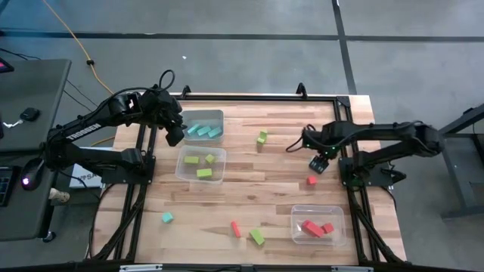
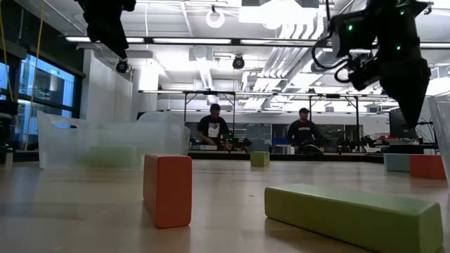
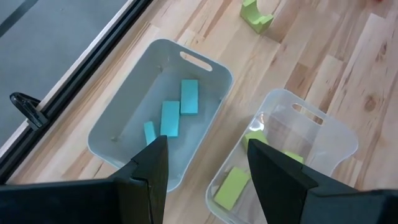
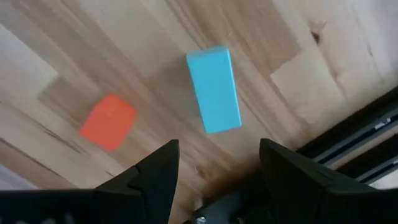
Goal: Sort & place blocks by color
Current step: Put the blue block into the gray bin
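Sorting is partly done: we are hovering our left gripper [image 3: 208, 171], fingers spread and empty, over the bin of cyan blocks [image 1: 203, 130] beside the bin of green blocks [image 1: 201, 165], apparently a drop-off position. We are holding our right gripper [image 4: 217, 171] wide over a cyan bar [image 4: 214, 90] and a red cube [image 4: 107, 122] on the table [image 1: 257, 196], seemingly lining up a pick; red blocks [image 1: 316, 227] are lying in the near-right bin, with strays waiting loose.

Under the open right gripper [image 4: 214, 168] lie only a blue block [image 4: 214, 89] and, beside it, a red cube [image 4: 108, 121], bare wood between them. Under the open left gripper [image 3: 208, 163], two bin [image 3: 205, 130] walls meet, narrowing any descent.
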Motion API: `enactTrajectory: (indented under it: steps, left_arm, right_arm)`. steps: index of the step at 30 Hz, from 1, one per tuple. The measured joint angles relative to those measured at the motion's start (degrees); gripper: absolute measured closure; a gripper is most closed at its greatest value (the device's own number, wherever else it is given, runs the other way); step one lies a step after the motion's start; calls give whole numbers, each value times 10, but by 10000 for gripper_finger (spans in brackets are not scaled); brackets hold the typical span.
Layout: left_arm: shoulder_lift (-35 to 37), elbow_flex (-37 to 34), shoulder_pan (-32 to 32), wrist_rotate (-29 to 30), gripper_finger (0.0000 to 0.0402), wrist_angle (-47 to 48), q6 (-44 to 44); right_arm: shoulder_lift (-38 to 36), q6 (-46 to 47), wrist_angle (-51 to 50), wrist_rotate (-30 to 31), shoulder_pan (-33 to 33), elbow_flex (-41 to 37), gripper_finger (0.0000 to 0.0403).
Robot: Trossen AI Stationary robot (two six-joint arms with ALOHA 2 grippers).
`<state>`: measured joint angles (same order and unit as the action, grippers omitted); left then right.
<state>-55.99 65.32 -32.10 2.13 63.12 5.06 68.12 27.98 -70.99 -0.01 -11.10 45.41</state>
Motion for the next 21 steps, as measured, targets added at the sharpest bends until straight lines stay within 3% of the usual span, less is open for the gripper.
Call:
enactTrajectory:
  steps: [21]
  left_arm:
    - [0,0,0,0,232,0,8]
  right_arm:
    - [178,-92,57,-16,-36,-6,190]
